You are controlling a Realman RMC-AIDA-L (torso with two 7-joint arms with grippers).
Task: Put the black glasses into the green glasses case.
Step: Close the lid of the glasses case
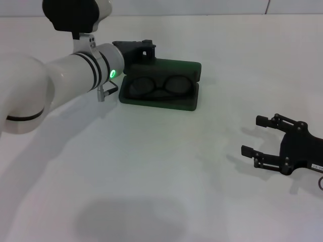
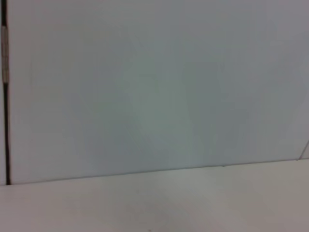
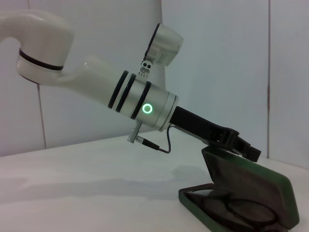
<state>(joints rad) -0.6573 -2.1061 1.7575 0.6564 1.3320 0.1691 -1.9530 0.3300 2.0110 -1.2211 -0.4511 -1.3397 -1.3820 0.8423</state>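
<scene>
White table (image 1: 151,176), matte, lit evenly, soft shadows under the arms. Pale wall panels behind it; the left wrist view shows only wall and table edge, with 1 dark vertical seam at the side.

The green glasses case (image 1: 166,83) sits toward the far side of the table, open, its lid (image 3: 251,186) raised partway and tilted back. The black glasses (image 1: 156,86) lie inside the lower half, both lenses facing up, frame running along the case's length. In the right wrist view the glasses (image 3: 241,212) show as dark rims low in the tray, under the slanted lid.

Left arm (image 1: 60,80) reaches forward across the table's left side, forearm sloping down toward the case, green ring light (image 1: 113,74) lit near the wrist, a thin cable looping beneath. Left gripper (image 1: 144,50) is at the lid's back edge, touching or just above its upper rim; fingers too dark against the lid to read, so cannot tell whether spread or closed.

Right gripper (image 1: 255,136) rests low near the table's right side, well apart from the case, its 2 fingers spread wide and holding nothing, pointing left.
</scene>
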